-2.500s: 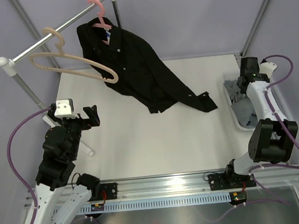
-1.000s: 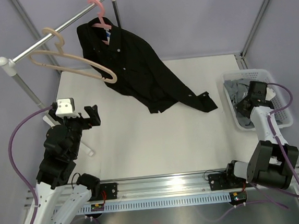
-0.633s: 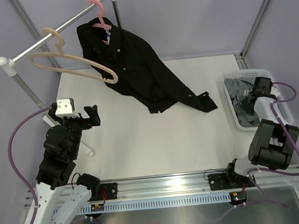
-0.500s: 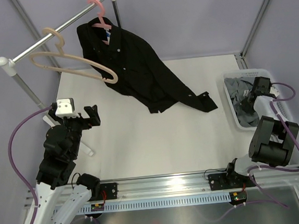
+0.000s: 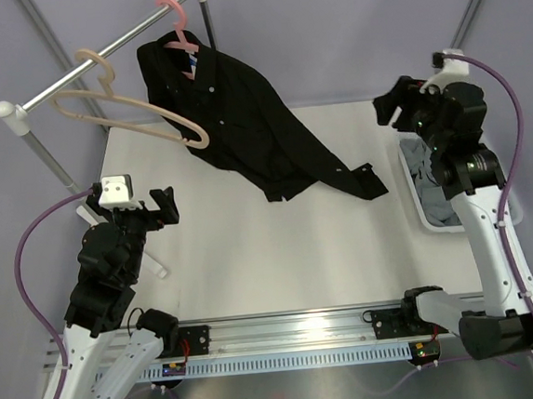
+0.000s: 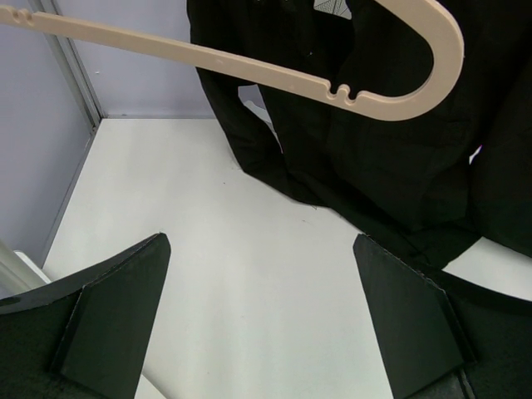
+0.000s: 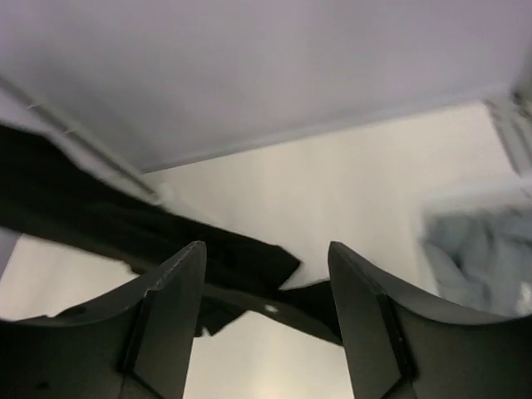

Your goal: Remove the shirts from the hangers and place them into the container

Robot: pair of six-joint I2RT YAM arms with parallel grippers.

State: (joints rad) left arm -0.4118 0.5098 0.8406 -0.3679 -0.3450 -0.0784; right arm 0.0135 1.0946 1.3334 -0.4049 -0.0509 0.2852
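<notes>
With the grey shirt (image 5: 420, 162) in the basket (image 5: 415, 198) at the right and my left gripper (image 5: 163, 209) and right gripper (image 5: 389, 110) both apart and empty, I would aim the right one at the shoulder of the black shirt (image 5: 250, 117) on the far pink hanger (image 5: 174, 17), not its trailing sleeve.

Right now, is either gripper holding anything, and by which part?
Nothing is held. The left gripper and right gripper both stand open and empty; the grey shirt lies in the basket.
</notes>
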